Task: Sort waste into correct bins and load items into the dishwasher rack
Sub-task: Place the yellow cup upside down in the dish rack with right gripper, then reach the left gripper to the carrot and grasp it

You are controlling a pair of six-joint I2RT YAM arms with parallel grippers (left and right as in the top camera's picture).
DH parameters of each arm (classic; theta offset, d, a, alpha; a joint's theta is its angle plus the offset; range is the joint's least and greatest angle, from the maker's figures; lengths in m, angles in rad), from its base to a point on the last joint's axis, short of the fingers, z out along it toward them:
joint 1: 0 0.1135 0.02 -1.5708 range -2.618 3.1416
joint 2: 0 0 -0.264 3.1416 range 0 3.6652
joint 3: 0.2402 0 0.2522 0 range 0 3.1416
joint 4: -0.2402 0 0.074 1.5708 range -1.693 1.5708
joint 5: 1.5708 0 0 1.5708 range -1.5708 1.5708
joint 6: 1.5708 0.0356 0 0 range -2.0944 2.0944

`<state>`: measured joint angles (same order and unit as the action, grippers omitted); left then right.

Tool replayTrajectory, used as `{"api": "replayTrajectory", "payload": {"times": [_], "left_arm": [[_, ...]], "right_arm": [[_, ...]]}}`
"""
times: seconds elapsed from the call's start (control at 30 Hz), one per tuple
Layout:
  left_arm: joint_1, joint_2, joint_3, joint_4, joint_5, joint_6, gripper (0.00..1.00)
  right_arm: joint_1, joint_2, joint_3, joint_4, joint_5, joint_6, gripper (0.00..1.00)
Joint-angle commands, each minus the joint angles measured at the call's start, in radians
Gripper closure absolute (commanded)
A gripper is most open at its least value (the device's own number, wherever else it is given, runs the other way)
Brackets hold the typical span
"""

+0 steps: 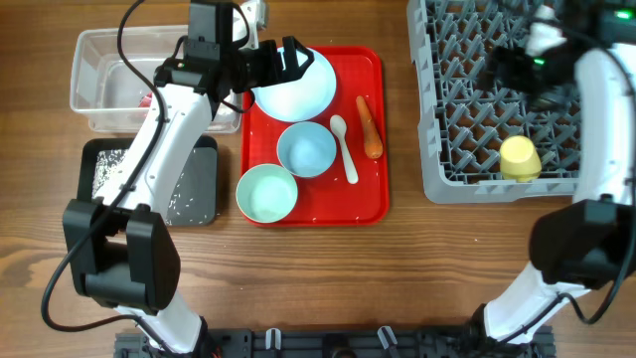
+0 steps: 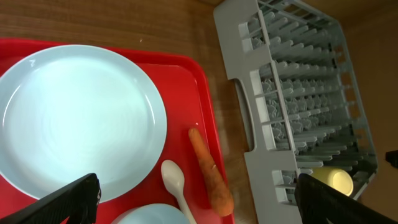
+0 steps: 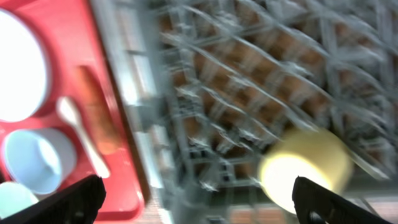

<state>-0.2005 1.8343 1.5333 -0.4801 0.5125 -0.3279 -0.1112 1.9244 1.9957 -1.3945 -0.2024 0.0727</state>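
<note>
The light blue plate [image 1: 298,88] [image 2: 74,118], light blue bowl [image 1: 306,149], mint green bowl [image 1: 266,194], white spoon [image 1: 345,149] [image 2: 174,180] and orange carrot piece [image 1: 369,126] [image 2: 211,174] lie on the red tray [image 1: 373,199]. My left gripper [image 1: 296,60] [image 2: 199,205] is open and empty above the plate's far edge. The yellow cup [image 1: 520,157] [image 3: 305,168] lies in the grey dishwasher rack [image 1: 447,119] [image 2: 298,106]. My right gripper [image 1: 502,68] [image 3: 199,202] is open and empty above the rack. The right wrist view is blurred.
The clear tub [image 1: 94,70] stands at the far left with a small red bit [image 1: 146,99] inside, partly hidden by my left arm. The black tray [image 1: 199,189] in front of it holds white crumbs [image 1: 107,164]. The napkin is not in view.
</note>
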Motion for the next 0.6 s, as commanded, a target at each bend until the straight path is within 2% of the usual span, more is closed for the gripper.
{"api": "replayTrajectory", "payload": {"times": [0.0, 0.13, 0.2, 0.33, 0.43, 0.57], "left_arm": [[0.0, -0.002, 0.009, 0.057, -0.009, 0.005, 0.0], [-0.003, 0.0, 0.009, 0.005, 0.014, 0.007, 0.0], [-0.061, 0.024, 0.009, 0.012, -0.008, 0.068, 0.0], [-0.293, 0.078, 0.009, 0.033, -0.357, 0.071, 0.0], [-0.443, 0.158, 0.02, 0.05, -0.523, 0.084, 0.0], [-0.471, 0.283, 0.023, 0.045, -0.529, -0.046, 0.02]], "right_arm": [[0.081, -0.024, 0.02, 0.053, -0.034, -0.017, 0.0], [0.037, -0.024, 0.02, 0.051, -0.002, -0.018, 0.0], [-0.019, -0.024, 0.02, 0.056, -0.001, -0.017, 0.0], [-0.102, -0.024, 0.02, 0.051, -0.002, 0.006, 0.0], [-0.116, -0.024, 0.02, 0.04, -0.002, 0.006, 0.0], [-0.116, -0.024, 0.02, 0.023, -0.001, 0.005, 0.0]]}}
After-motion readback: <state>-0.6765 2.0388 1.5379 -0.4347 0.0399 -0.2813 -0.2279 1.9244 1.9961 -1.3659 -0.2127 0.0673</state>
